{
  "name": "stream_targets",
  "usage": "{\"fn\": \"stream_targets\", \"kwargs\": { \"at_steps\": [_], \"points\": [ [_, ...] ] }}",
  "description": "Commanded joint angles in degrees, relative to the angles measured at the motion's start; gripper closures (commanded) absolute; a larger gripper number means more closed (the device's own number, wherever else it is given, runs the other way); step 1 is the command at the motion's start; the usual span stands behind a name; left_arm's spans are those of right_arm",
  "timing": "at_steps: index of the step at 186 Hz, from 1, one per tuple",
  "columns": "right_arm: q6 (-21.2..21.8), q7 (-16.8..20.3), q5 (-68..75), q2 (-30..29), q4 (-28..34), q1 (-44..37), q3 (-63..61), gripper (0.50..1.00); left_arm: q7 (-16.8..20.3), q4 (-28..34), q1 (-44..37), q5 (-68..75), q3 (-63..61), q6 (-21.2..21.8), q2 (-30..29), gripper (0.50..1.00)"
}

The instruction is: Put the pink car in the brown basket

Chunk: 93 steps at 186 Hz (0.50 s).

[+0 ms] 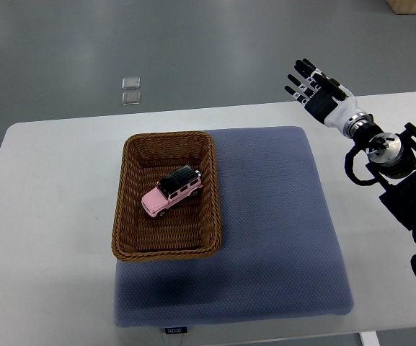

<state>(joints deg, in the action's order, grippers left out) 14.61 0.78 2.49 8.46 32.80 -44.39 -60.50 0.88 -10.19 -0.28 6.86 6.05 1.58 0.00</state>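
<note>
Pink car fully visible inside brown basket

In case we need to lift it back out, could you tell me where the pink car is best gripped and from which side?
Probably from straight above: the pink car sits upright inside the brown basket, whose walls block a sideways approach. Pinch across its two long sides, around the black roof; it lies diagonally, so the right hand would need to turn to match.

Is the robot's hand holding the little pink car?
No, the pink car sits inside the brown basket, while the right hand is up past the table's far edge with its fingers spread, holding nothing.
</note>
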Motion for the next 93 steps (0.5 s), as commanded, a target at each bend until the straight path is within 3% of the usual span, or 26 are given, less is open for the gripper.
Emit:
{"fn": "stream_targets", "kwargs": {
  "at_steps": [1,31,72,93],
  "points": [
    [0.07,-0.52,2.34,-0.64,-0.55,0.27,0.12,0.589,0.0,0.0,0.01,0.0,0.01,0.0,0.0,0.5],
    [-0.19,-1.22,2.52,-0.72,-0.72,0.71,-0.06,0.589,0.0,0.0,0.01,0.0,0.01,0.0,0.0,0.5],
    [-0.37,-8.69,2.43,-0.9,-2.83,1.5,0.82,0.589,0.0,0.0,0.01,0.0,0.01,0.0,0.0,0.5],
    [-0.37,-9.31,2.26,-0.99,-2.92,2.03,1.17,0.589,0.0,0.0,0.01,0.0,0.01,0.0,0.0,0.5]
  ]
}}
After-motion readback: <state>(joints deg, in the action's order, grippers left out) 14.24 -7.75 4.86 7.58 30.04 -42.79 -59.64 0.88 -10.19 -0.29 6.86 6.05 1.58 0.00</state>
